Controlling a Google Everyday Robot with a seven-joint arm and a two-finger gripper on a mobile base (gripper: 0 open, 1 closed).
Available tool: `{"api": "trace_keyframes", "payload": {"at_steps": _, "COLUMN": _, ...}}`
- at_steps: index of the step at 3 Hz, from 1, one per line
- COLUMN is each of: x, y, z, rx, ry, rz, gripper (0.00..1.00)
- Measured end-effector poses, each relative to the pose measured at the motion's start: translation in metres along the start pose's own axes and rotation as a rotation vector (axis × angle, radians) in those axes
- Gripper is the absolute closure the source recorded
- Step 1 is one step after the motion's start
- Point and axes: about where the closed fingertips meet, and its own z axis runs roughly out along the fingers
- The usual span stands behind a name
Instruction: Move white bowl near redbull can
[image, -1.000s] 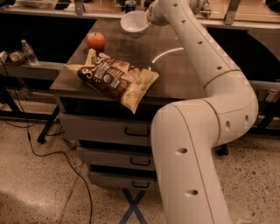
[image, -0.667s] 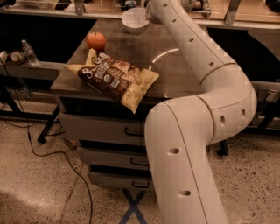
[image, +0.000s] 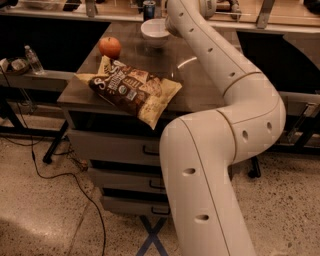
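Observation:
The white bowl (image: 153, 31) sits at the far edge of the dark table (image: 200, 75), just in front of the blue and silver redbull can (image: 149, 8), which stands upright behind it. My gripper (image: 168, 26) is at the bowl's right rim, at the end of the white arm (image: 225, 65) that reaches over the table from the front right. The arm's wrist hides most of the gripper.
A red apple (image: 109, 47) stands at the table's left. A brown and yellow chip bag (image: 132, 90) lies over the front left part. Drawers (image: 115, 147) are below. A clear water bottle (image: 33, 59) stands on a shelf at the left. Cables run over the floor.
The bowl rose and went a little farther back with the gripper, then came down lower, close in front of the can. The apple and the chip bag have not moved.

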Motion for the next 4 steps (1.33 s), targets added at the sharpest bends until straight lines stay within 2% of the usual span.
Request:
{"api": "trace_keyframes", "payload": {"at_steps": 2, "x": -0.003, "y": -0.005, "z": 0.013, "rx": -0.012, "ry": -0.017, "rz": 0.04, "gripper": 0.36}}
{"api": "trace_keyframes", "payload": {"at_steps": 3, "x": -0.007, "y": -0.008, "z": 0.016, "rx": -0.011, "ry": -0.032, "rz": 0.048, "gripper": 0.13}}
{"api": "trace_keyframes", "payload": {"at_steps": 4, "x": -0.027, "y": -0.019, "z": 0.009, "rx": -0.011, "ry": -0.085, "rz": 0.075, "gripper": 0.0}}
